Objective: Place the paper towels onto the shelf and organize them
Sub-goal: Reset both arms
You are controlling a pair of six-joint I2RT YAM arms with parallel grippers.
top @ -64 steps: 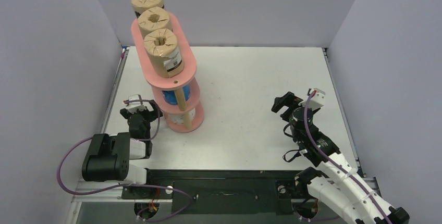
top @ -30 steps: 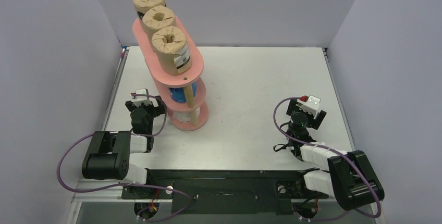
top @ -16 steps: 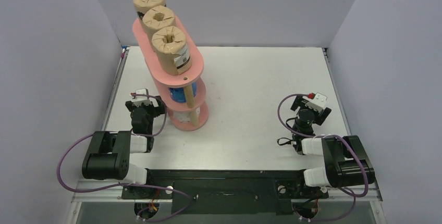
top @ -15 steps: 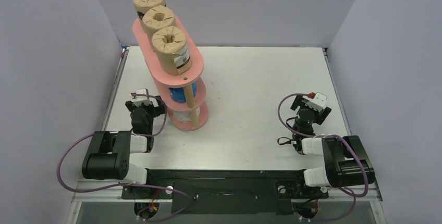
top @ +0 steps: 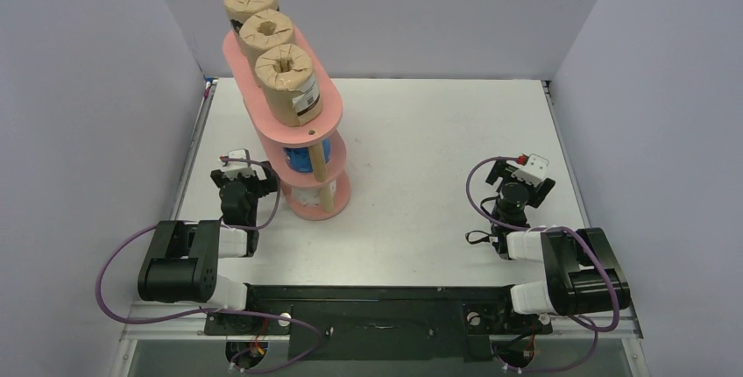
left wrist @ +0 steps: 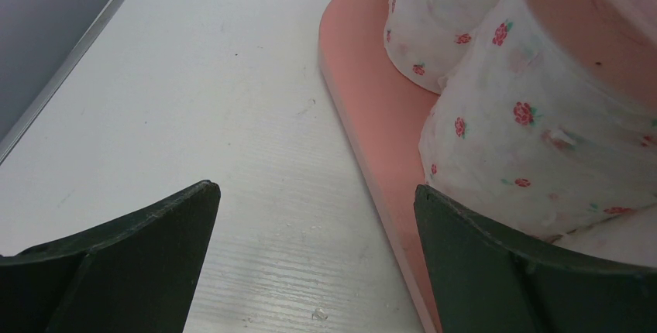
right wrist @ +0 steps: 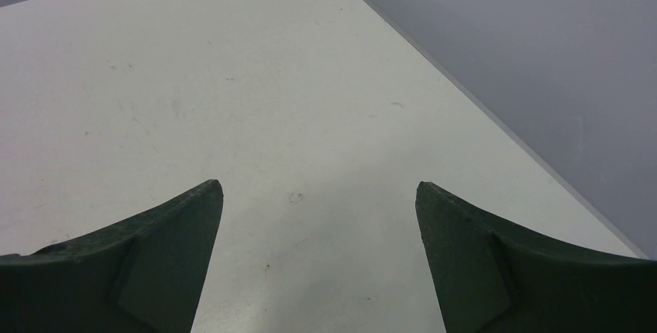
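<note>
Here both arms sit folded low above their bases, forearms tucked back and wrists aimed toward 12 o'clock. The left gripper (left wrist: 311, 190), at 8 o'clock on the table (top: 421, 149), has its jaws spread wide and holds nothing. Its right finger (left wrist: 496, 271) lies just beside the shelf's bottom board. The right gripper (right wrist: 318, 186), at 4 o'clock, is likewise spread and empty over bare tabletop. The shelf (top: 331, 114) stands at 10 o'clock. Three brown rolls (top: 285, 83) stand upright in a row on its top tier, a blue roll (top: 307, 158) shows on the middle tier, and white pink-dotted rolls (left wrist: 534, 132) stand on the bottom tier.
</note>
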